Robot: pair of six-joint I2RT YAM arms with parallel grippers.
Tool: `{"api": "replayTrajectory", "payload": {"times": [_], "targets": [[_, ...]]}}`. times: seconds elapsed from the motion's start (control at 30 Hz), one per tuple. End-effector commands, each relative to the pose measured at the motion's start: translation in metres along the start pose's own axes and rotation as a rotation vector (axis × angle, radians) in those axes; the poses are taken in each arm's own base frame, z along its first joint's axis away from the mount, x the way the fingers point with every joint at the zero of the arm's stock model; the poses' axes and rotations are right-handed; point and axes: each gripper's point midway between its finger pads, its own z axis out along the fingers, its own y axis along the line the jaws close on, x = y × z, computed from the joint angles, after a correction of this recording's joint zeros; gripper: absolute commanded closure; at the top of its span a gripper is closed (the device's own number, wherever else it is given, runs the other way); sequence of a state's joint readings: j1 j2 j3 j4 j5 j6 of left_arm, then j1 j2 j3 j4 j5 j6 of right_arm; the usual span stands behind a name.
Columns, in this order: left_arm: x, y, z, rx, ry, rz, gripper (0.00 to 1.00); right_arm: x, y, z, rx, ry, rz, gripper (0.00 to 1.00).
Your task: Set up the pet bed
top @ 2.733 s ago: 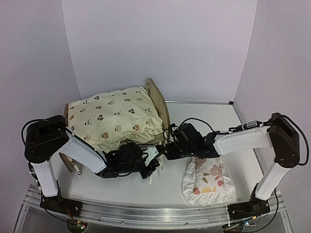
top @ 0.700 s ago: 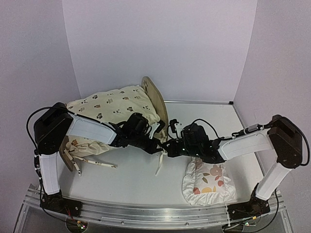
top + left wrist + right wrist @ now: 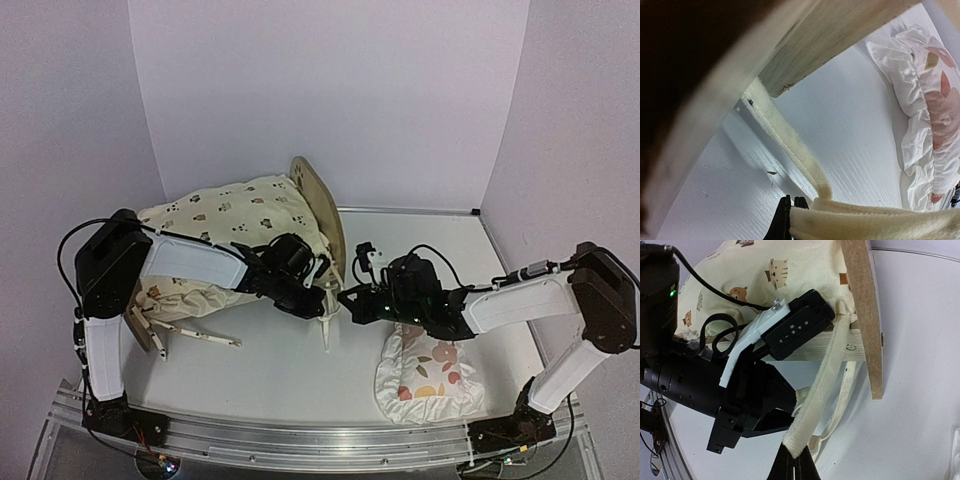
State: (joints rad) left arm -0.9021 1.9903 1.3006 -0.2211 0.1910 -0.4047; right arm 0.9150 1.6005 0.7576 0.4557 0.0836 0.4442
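The pet bed stands tilted, its light-wood headboard (image 3: pixel 315 205) raised and its footboard (image 3: pixel 143 330) low at the left. A cream animal-print cushion (image 3: pixel 225 215) lies on it. A cream tie strap (image 3: pixel 825 385) runs down from the side rail (image 3: pixel 840 347) beside the headboard (image 3: pixel 862 300). My right gripper (image 3: pixel 797 465) is shut on that strap's end. My left gripper (image 3: pixel 790 220) is shut on a cream strap (image 3: pixel 785 130) just under the wooden rail (image 3: pixel 840 35). In the top view the two grippers, left (image 3: pixel 322 283) and right (image 3: pixel 348 298), meet at the bed's near right corner.
A ruffled white floral pillow (image 3: pixel 430 375) lies on the table at the front right, just beyond my right arm; it also shows in the left wrist view (image 3: pixel 930 100). Loose slats (image 3: pixel 195 335) stick out by the footboard. A strap end (image 3: pixel 326 325) dangles to the table.
The bed has been tipped up and the right gripper has risen a little at its near right corner. Over the last moment the right arm has stretched slightly rightward.
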Motion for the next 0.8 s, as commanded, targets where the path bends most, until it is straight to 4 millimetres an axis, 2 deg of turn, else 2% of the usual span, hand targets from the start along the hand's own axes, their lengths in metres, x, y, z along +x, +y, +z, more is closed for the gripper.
{"api": "replayTrajectory", "payload": {"times": [0.0,0.27,0.5,0.67,0.77], "targets": [[-0.005,0.047,0.002,-0.217,0.021,-0.088,1.00,-0.011,0.019,0.004,-0.070,-0.004,-0.019,1.00],[-0.007,0.055,0.005,-0.271,0.018,-0.096,1.00,-0.004,0.026,0.018,-0.092,0.053,-0.017,1.00],[-0.018,0.041,0.003,-0.229,-0.029,-0.077,1.00,0.009,0.020,0.029,-0.066,0.105,-0.010,0.99],[-0.024,0.034,0.002,-0.193,-0.064,-0.059,1.00,0.019,0.015,0.032,-0.046,0.144,-0.010,0.80],[-0.025,0.033,0.001,-0.187,-0.076,-0.054,1.00,0.017,0.018,0.027,-0.055,0.154,-0.014,0.70]]}}
